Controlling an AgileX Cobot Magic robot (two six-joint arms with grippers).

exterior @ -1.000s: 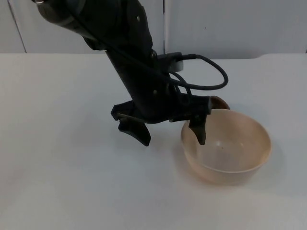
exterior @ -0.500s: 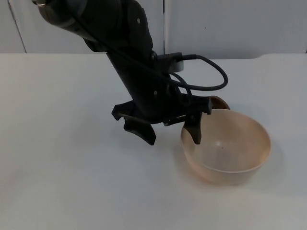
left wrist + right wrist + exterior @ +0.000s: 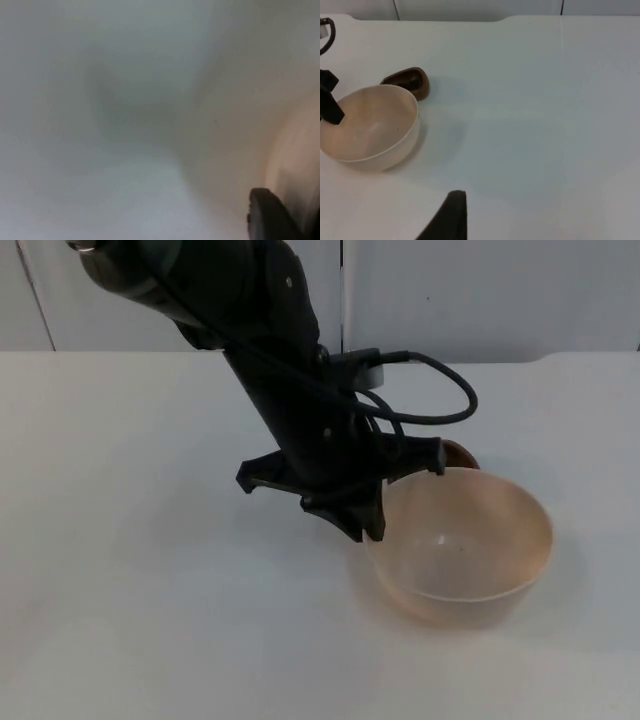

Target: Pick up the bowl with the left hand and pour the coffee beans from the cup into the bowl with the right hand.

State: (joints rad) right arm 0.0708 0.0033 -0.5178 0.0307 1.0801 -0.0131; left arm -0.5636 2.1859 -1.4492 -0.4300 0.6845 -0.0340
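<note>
Your left gripper clamped on bowl rim, table beneath. Brown cup touching bowl behind. Right gripper: waits apart, state unclear.

Brown cup: largely hidden behind the bowl and left arm; contents indiscernible. Left gripper: finger state obscured at the bowl's rim.

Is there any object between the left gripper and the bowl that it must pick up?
Nothing visible stands between them. The left gripper is already at the near-left rim of the bowl, its fingers closed together on the rim. The brown cup lies behind the bowl, away from this side.
</note>
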